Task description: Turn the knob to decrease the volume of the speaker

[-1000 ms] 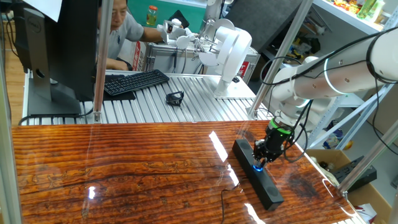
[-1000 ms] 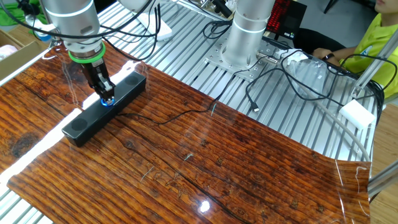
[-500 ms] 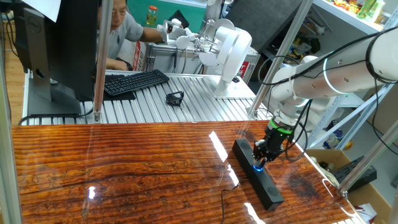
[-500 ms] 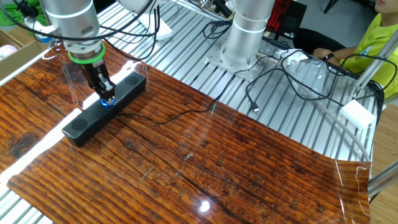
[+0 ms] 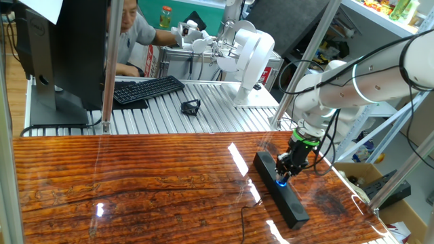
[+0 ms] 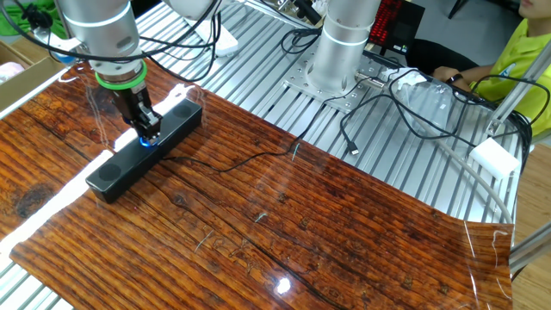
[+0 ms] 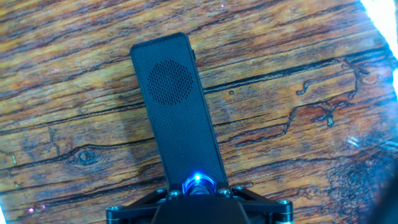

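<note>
The speaker is a long slim black bar lying on the wooden table; it also shows in the other fixed view and in the hand view. Its knob glows blue at the bar's middle, and the glow shows in both fixed views. My gripper stands upright over the bar with its fingers shut on the knob. The fingertips are mostly hidden at the bottom edge of the hand view. A thin black cable runs from the speaker across the table.
A black keyboard, a monitor and a person are at the back. A second robot's base and loose cables lie on the metal slats. A small black object lies on the slats.
The gripper on the knob looks slightly rotated in the other fixed view; the speaker has not moved.
</note>
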Robot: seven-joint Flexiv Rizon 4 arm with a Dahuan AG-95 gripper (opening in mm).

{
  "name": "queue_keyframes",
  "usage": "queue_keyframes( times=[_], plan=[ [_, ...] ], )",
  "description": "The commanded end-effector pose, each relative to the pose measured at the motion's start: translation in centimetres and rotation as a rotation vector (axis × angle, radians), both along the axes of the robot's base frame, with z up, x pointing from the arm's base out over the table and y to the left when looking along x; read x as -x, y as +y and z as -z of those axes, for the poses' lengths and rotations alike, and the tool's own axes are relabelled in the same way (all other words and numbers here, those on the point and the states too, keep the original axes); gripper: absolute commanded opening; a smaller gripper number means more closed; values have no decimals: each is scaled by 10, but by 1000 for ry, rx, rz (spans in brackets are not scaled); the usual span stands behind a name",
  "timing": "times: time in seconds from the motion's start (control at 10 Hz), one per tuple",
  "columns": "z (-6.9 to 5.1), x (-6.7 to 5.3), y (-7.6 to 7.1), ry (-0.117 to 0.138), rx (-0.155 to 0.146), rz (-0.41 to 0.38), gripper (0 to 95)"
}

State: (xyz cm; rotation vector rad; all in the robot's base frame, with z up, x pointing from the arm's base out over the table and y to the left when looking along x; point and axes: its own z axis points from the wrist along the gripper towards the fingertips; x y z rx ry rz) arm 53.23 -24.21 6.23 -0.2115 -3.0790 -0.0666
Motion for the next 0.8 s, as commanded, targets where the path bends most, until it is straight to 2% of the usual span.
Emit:
queue_keyframes(
  times=[0.1, 0.8],
  plan=[
    [1, 0, 0, -1, -2, -36, 0],
    [1, 0, 0, -13, 9, -147, 0]
  ],
)
